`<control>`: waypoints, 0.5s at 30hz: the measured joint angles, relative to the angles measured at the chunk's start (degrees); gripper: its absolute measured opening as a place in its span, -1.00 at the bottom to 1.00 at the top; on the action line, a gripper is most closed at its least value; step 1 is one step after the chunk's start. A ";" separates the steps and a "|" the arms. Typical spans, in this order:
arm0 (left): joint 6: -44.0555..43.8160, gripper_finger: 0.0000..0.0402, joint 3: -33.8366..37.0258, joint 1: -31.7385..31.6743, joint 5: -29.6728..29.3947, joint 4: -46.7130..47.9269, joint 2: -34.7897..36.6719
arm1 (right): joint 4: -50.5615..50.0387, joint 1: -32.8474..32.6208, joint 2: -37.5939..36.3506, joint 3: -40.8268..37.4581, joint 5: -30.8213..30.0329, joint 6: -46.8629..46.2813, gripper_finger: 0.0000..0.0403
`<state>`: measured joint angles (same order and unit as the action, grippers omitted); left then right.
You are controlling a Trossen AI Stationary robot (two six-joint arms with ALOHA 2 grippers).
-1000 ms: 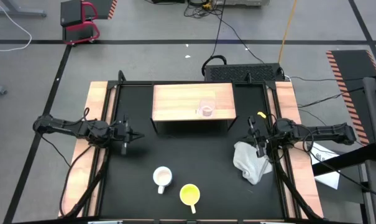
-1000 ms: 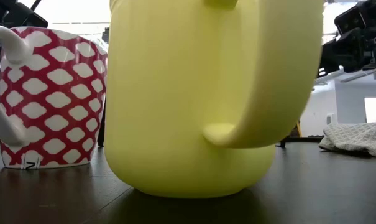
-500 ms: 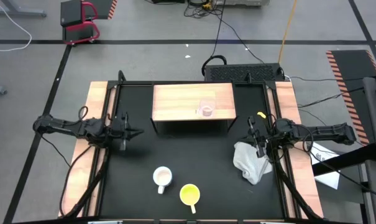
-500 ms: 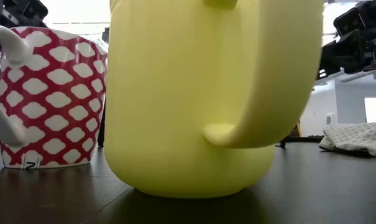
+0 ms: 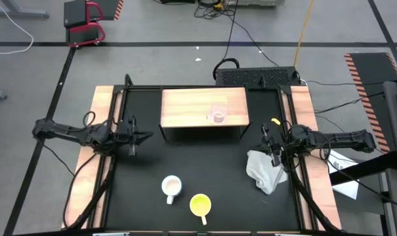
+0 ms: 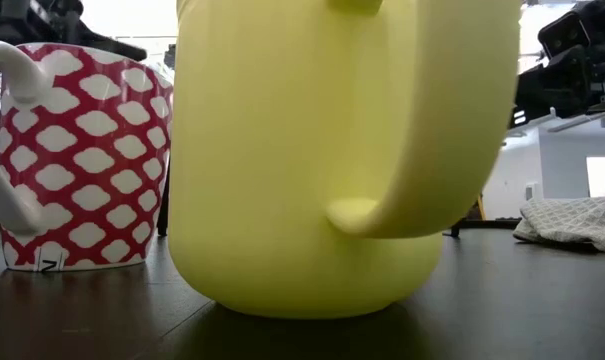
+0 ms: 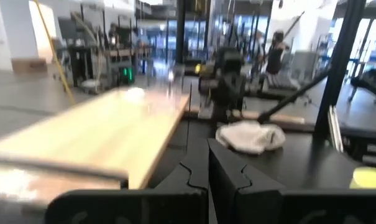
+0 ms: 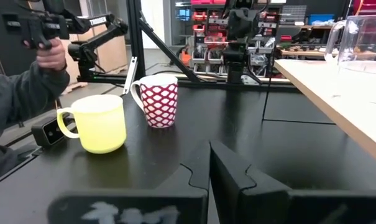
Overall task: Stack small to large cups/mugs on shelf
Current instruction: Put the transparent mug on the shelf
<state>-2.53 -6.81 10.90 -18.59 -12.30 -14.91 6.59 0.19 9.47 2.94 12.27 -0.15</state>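
Noting both hands shut and empty, left hand (image 5: 144, 137) and right hand (image 5: 267, 139) at the desk sides, I judge the rigid, slick yellow mug (image 5: 200, 205), beside the patterned mug (image 5: 171, 187), best gripped by its rim, glass cup (image 5: 218, 114) already on the shelf (image 5: 185, 108).

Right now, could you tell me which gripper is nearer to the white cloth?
Right. The right gripper hangs right beside the white cloth; the left gripper is across the table.

The left gripper (image 5: 147, 136) has moved a little toward the shelf (image 5: 204, 107); its closed fingers now point slightly upward.
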 joint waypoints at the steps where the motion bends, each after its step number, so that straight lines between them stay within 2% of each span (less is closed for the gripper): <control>1: 0.58 -0.98 0.00 0.00 0.00 -2.36 -1.17 | 0.00 0.00 0.00 0.00 0.00 0.27 -1.00; 8: 0.41 -0.98 0.00 -0.15 0.07 -13.43 -8.87 | -0.25 0.02 0.00 0.00 0.04 0.79 -1.00; 15: 2.61 -0.98 -1.64 -0.15 0.34 -18.26 -15.92 | -1.77 0.02 0.02 0.00 0.04 0.81 -1.00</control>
<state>0.08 -8.45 10.74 -18.25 -30.57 -30.83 4.82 0.21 9.50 2.94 12.32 0.67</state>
